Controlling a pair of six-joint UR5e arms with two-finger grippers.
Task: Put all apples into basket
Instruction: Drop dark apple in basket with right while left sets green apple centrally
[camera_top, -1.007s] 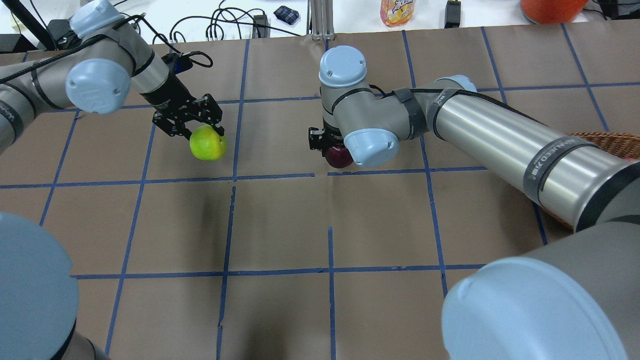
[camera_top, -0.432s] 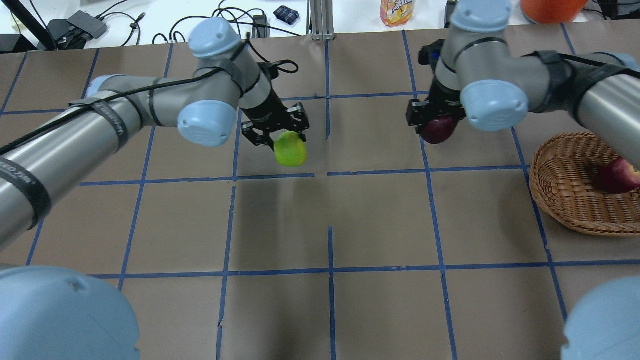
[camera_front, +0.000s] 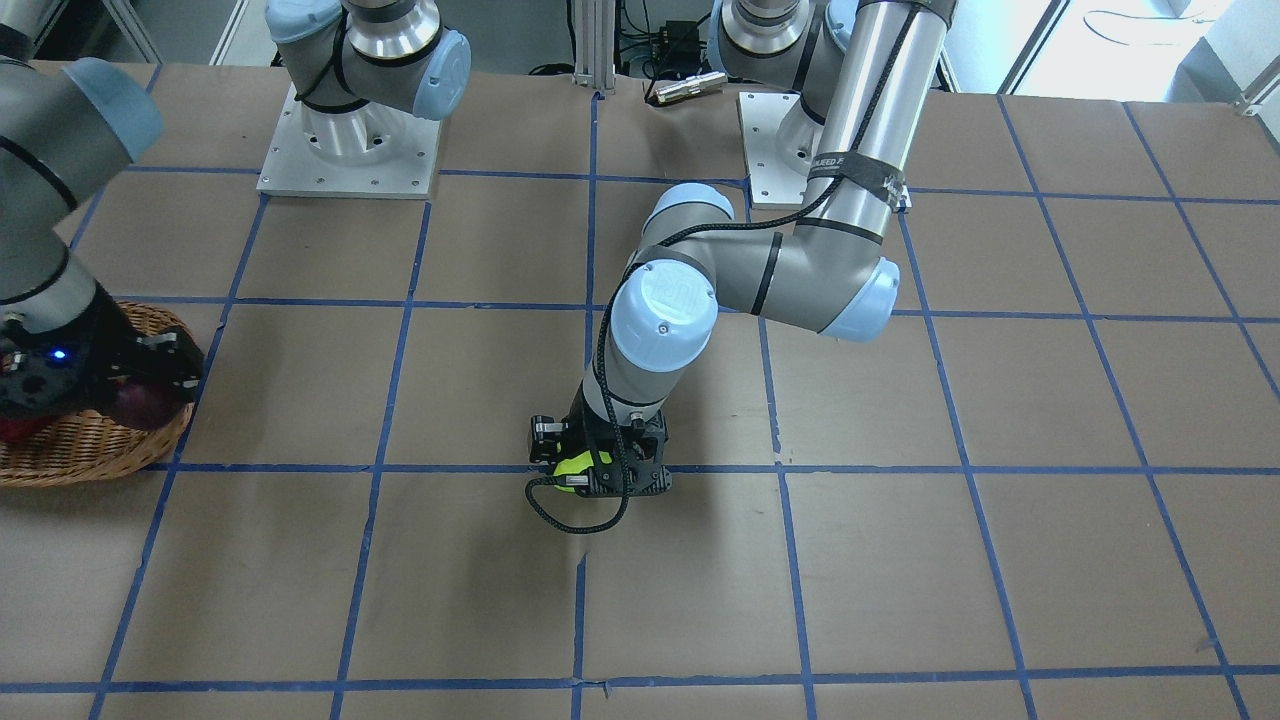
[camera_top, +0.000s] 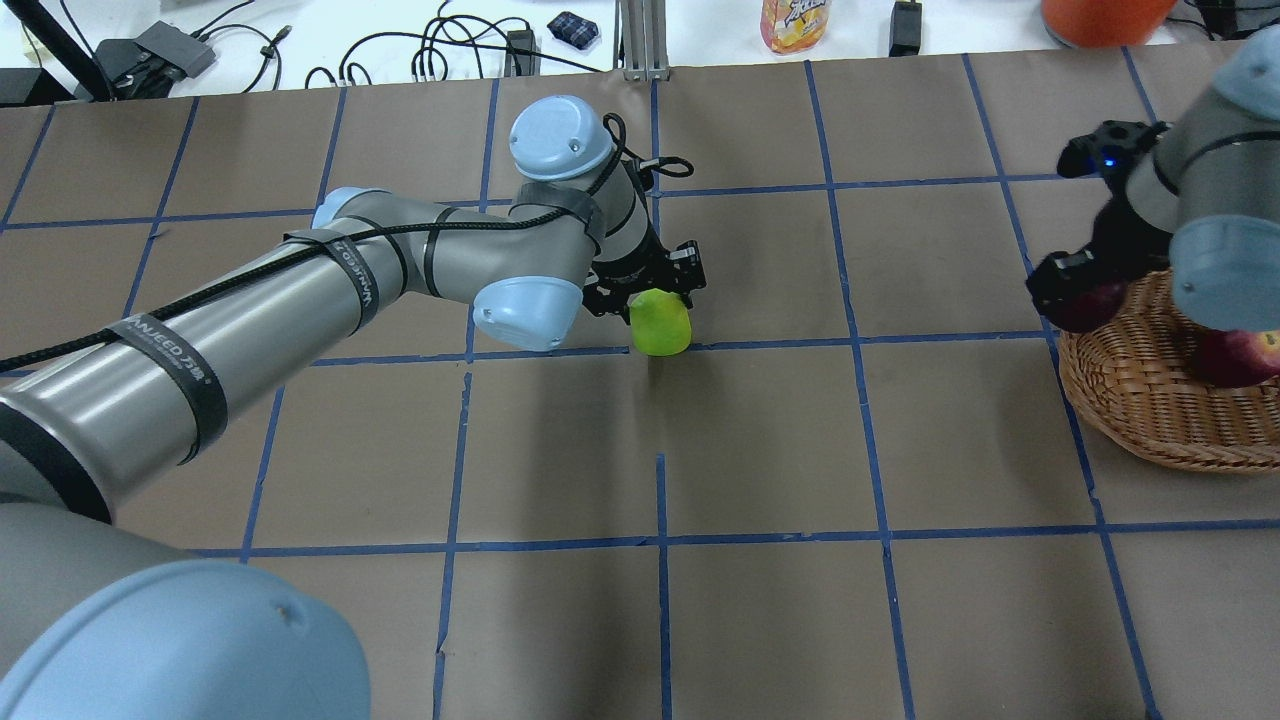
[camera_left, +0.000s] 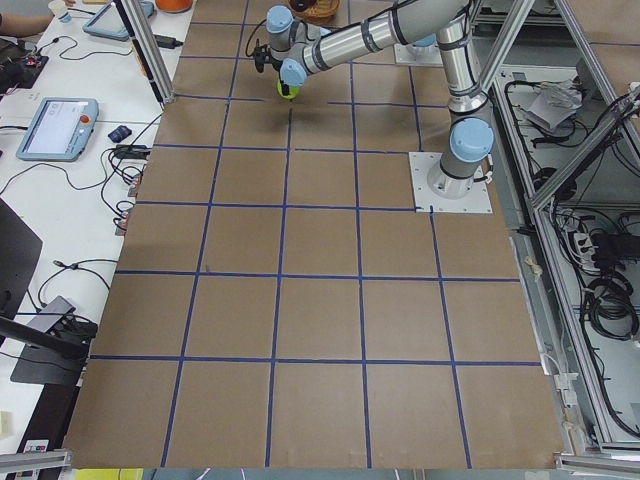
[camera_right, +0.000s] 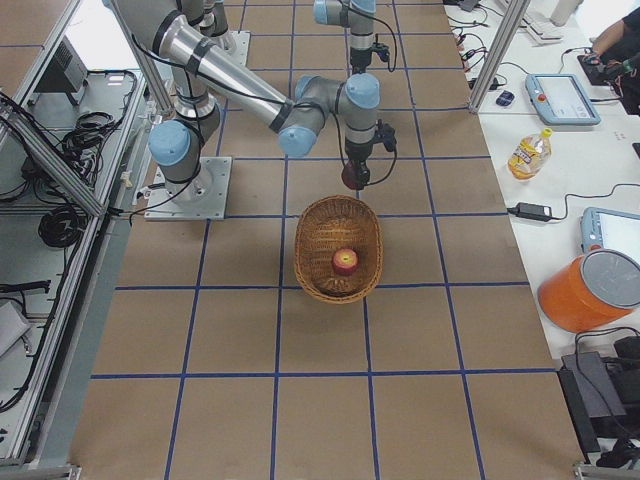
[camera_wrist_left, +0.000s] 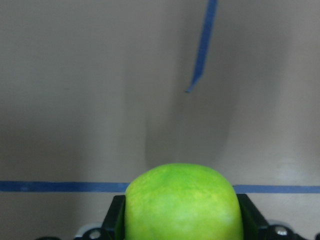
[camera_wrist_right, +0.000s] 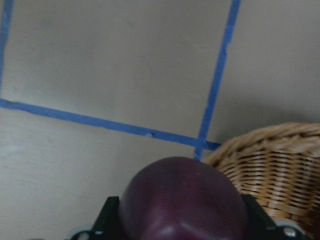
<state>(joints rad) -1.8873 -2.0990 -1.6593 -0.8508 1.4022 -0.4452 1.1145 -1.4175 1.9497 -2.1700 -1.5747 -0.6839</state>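
3 apples, 2 gripped, 1 in basket

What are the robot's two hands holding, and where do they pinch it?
The left gripper holds the green apple by its opposite sides. The right gripper holds the dark purple apple the same way.

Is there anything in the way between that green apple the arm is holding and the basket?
Nothing lies on the table between the green apple and the basket. But the right pincer, holding the dark purple apple, hangs at the basket's rim on that side and may block the way.
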